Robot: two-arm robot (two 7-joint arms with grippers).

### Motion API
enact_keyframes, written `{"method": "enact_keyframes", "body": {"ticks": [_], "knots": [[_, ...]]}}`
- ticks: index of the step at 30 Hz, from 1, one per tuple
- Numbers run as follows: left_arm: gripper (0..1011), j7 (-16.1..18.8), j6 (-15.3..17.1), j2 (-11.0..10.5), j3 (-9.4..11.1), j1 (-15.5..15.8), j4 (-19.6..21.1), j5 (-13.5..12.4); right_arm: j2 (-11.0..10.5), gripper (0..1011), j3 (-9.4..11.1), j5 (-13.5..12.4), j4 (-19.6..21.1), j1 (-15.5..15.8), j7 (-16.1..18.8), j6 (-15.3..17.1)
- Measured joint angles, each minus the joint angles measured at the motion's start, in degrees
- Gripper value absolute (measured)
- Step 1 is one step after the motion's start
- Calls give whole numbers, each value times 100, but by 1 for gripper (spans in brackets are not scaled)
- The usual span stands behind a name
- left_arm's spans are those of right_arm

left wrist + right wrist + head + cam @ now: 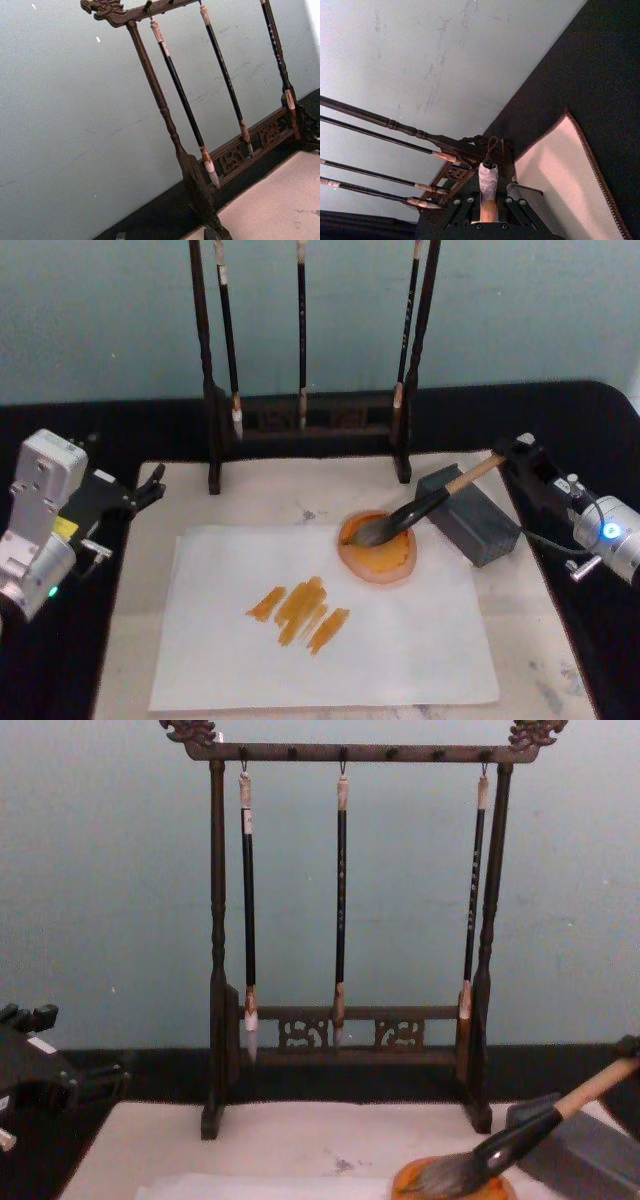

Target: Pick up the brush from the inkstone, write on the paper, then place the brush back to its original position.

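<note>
The brush (425,505) lies slanted, its dark hair tip resting in the round orange inkstone (385,562) and its pale handle crossing a grey block. My right gripper (512,456) is shut on the handle's upper end. In the right wrist view the white end cap with its loop (488,179) sticks out between the fingers (465,207). From the chest the brush (520,1140) slopes down into the inkstone (412,1182). The white paper (400,640) carries several orange-brown strokes (300,610). At the table's left side my left gripper (150,485) hangs open, away from everything.
A dark wooden rack (300,420) with three thin black brushes (341,900) stands at the back of the beige mat (270,495). The grey rectangular block (470,515) sits right of the inkstone. Black cloth (580,430) surrounds the mat.
</note>
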State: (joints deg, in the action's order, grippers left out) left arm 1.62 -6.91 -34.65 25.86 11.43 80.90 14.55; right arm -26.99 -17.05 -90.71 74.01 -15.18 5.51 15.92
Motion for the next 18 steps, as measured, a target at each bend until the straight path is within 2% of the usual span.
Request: {"method": "enact_keyframes", "body": {"ticks": [18], "knots": [[1010,0,0,0,0,0,0,0,-102,185,-180,-228,-302,-173,121,-6]]}}
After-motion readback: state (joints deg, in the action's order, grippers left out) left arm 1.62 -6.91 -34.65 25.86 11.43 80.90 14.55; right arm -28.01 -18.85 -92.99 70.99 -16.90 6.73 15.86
